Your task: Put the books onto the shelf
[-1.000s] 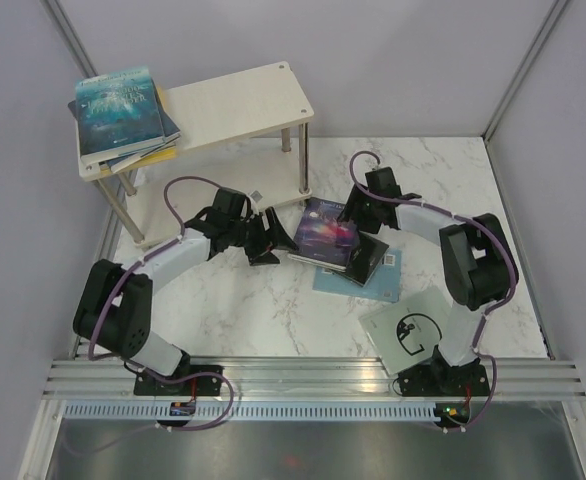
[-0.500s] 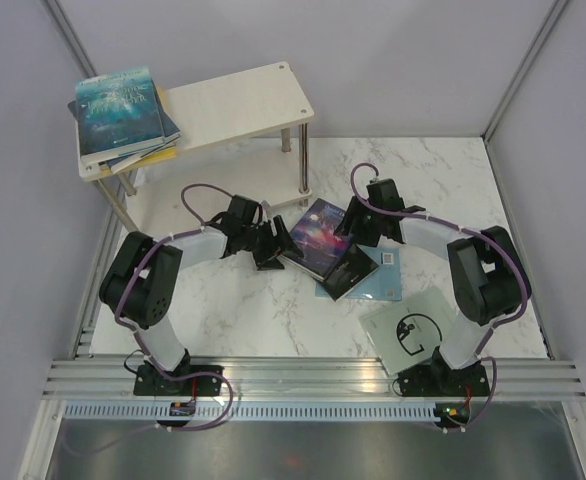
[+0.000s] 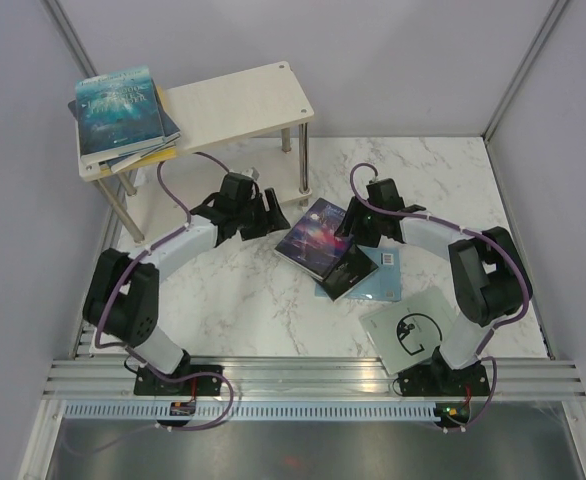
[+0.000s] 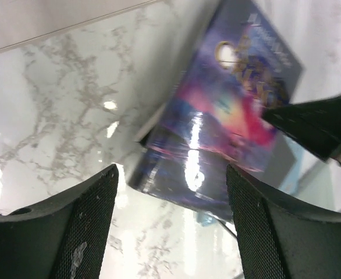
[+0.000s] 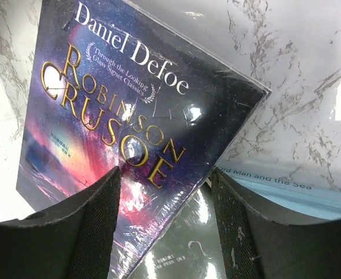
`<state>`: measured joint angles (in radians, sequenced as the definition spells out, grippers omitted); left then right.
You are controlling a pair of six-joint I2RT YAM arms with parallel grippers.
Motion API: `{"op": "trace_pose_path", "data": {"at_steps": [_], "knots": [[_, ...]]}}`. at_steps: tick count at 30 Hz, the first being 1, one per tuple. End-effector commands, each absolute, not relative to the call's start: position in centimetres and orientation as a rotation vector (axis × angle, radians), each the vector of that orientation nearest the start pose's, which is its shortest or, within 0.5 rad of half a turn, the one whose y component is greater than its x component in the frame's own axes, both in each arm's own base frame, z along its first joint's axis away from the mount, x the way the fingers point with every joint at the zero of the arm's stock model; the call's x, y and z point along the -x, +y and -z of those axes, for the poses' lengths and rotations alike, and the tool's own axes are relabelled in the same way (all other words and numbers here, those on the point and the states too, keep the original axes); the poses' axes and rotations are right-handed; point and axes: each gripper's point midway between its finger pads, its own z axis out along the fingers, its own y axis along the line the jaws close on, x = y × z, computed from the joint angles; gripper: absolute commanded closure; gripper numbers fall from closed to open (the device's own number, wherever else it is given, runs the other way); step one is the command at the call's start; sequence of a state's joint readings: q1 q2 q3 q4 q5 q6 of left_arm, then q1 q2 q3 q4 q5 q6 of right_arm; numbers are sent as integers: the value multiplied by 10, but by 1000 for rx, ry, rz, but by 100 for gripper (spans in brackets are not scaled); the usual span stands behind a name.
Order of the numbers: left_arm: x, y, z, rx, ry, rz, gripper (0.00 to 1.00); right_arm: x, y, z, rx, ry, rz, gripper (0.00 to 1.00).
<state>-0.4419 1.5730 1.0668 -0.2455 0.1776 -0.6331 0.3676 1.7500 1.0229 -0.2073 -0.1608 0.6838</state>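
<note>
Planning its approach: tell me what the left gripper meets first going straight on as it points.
Most likely the purple galaxy book: its near edge lies straight ahead of the left gripper, framed between its open jaws, though depth is hard to judge.

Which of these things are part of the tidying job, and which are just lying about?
Part of the job:
- the shelf
- the stack of books on its top board
- the purple Robinson Crusoe book
- the black book partly under it
- the pale blue book at the bottom
- the grey "G" book

Just there:
- the marble table
- the metal rail at the near edge
</note>
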Motion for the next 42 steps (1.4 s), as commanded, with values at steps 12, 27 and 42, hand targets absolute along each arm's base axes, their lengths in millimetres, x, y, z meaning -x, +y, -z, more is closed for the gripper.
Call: {"op": "trace_pose_path", "data": {"at_steps": [12, 27, 42], "knots": [[-357, -265, -69, 11, 2510, 632, 22, -241, 142, 32, -291, 3074, -198, 35], [-232, -325, -109, -95, 2525, 1072, 24, -204, 135, 35, -285, 3110, -251, 36], [-253, -242, -75, 274, 2491, 939, 20, -195, 127, 22, -239, 3085, -237, 38]]}}
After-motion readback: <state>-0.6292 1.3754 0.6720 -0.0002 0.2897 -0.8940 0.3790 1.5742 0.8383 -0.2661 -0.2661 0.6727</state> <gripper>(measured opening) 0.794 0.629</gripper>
